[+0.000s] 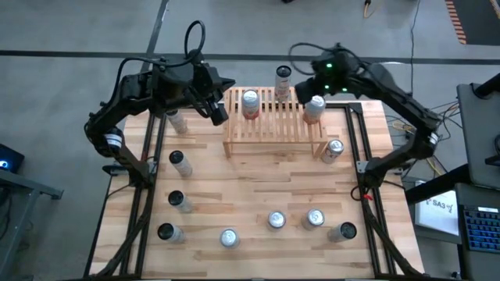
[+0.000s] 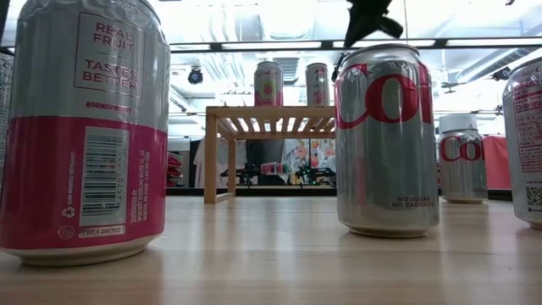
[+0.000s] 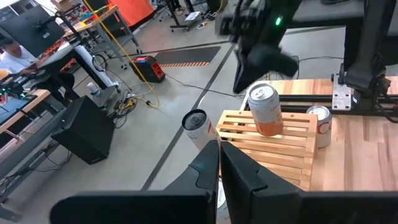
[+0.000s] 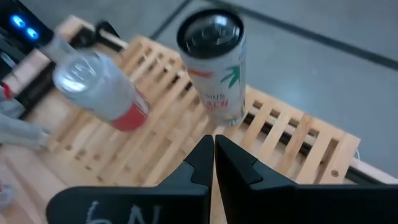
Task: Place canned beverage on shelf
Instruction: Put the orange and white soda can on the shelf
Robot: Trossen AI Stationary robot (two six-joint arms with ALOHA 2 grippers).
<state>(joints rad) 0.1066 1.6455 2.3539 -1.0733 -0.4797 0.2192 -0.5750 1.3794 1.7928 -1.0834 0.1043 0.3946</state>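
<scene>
The light wooden shelf (image 1: 273, 125) (image 4: 186, 137) stands at the table's far middle. Three cans stand upright on its slats: a silver and red one (image 1: 250, 103) (image 4: 102, 90), an orange one (image 1: 313, 108) (image 3: 266, 111), and a tall one with a green leaf (image 1: 283, 78) (image 4: 214, 62) at the far edge. My right gripper (image 1: 308, 87) (image 4: 213, 146) hangs shut just above the shelf's far right part, beside the orange can, touching nothing. My left gripper (image 1: 220, 111) (image 3: 219, 155) is shut and raised over the shelf's left end.
A can (image 1: 333, 148) stands on the table by the shelf's right end, another (image 1: 178, 121) to its left. Several more cans (image 1: 276, 220) stand along the near and left parts of the table; two (image 2: 85, 127) (image 2: 387, 140) fill the low view's foreground.
</scene>
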